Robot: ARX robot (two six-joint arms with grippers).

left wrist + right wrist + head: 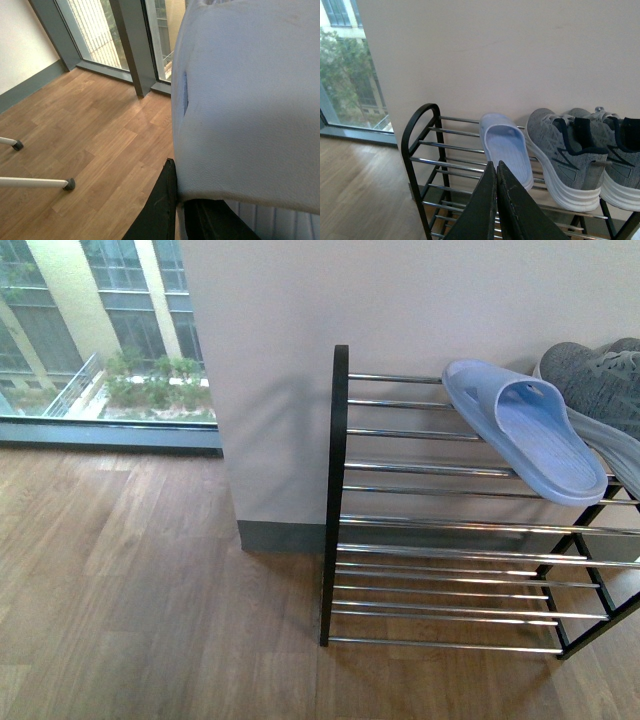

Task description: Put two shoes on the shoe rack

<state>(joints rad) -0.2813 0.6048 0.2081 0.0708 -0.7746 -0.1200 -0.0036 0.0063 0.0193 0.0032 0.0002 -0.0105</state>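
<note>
Shoes (570, 160) sit side by side on the top row of our shoe rack (420, 150), heels toward us and toes close to the wall (520, 50). They are grey with thick white soles, and each has a dark zigzag mark on its side. We cannot read any name or words on them. A light blue slipper (507, 152) lies just beside them on the same row, its toe end toward the wall.

Left of the slipper, the top bars are bare out to the black rounded side frame. In the front view the lower rows show only shiny bars. The wood floor (130, 590) spreads wide to the left of the rack, as far as a big window (100, 330).

Our right claw (496, 172) has its two black fingers pressed together with nothing between them. It hangs in front of the rack, apart from the shoes.

Our left claw (177, 200) shows only a little, down under a big pale padded thing (250, 100) that fills much of that view. It is pressed together. Two thin white legs (35, 182) with dark feet stand on the floor nearby.
</note>
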